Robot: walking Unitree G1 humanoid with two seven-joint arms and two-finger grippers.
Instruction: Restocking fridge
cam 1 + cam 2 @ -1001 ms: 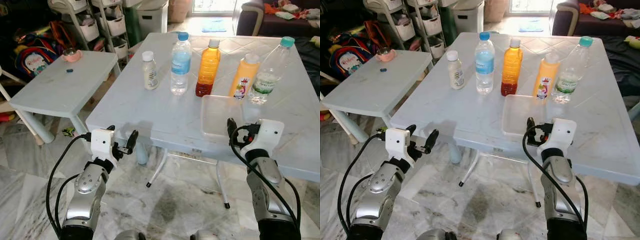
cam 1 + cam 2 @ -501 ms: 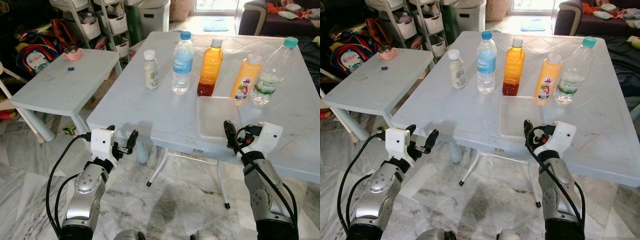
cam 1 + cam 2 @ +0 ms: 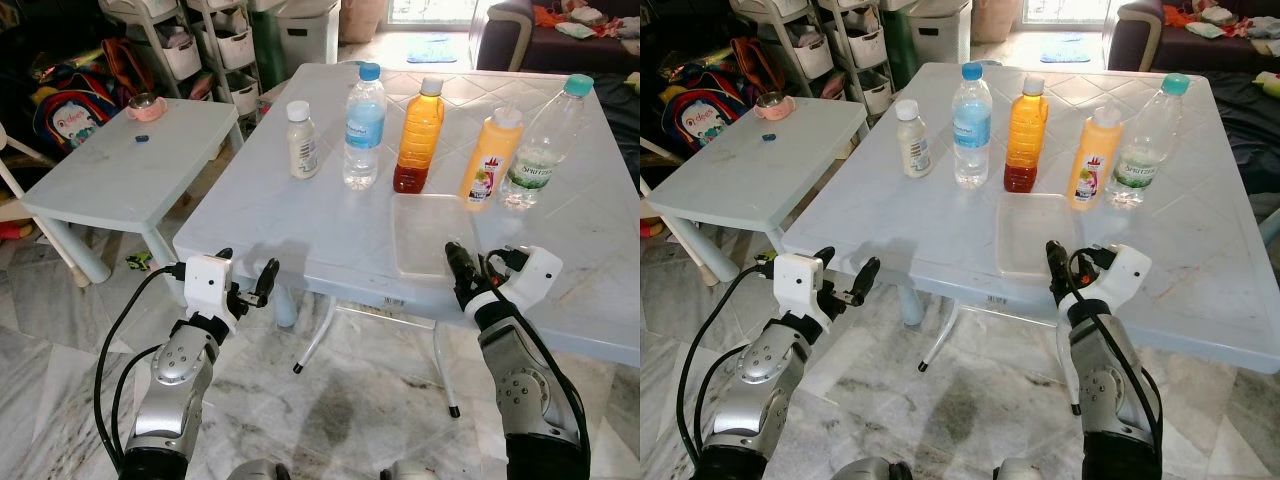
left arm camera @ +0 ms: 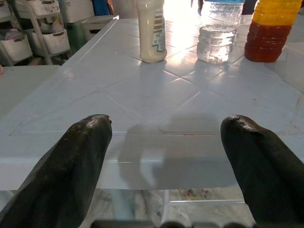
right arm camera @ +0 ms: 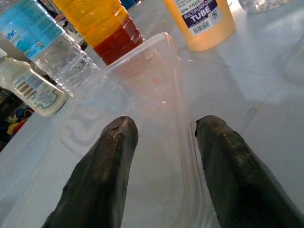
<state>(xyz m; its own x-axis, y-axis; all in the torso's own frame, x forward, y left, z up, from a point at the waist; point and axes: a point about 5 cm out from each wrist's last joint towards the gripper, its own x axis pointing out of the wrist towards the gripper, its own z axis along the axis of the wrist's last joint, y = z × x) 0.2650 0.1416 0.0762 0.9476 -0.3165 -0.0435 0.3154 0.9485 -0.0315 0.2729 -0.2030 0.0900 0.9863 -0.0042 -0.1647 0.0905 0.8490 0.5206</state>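
1. Bottles are standing in a row across the far half of the big table (image 3: 300,225): a white bottle (image 3: 301,140), a water bottle (image 3: 362,128), an orange-red bottle (image 3: 417,124), a yellow bottle (image 3: 485,160) and a clear bottle (image 3: 538,144), reading from the table's left to its right.
2. A clear tray (image 3: 432,236) is lying on the table just in front of the orange-red and yellow bottles, reaching the table's near edge.
3. The right gripper (image 5: 164,137) is hovering at the table's near edge with its fingers spread apart over the tray's right rim, gripping nothing; the bottles are standing well beyond it, on the tray's far side.
4. The left gripper (image 4: 166,130) is waiting above table-top height at the table's near edge, by its left corner, fingers wide apart and empty, pointing toward the white bottle and water bottle, which are well apart from it.
5. Compared with a second ago, the right gripper has turned but barely shifted, while the left gripper is staying where it was.
6. A small table (image 3: 120,165) is standing to the left of the big table.
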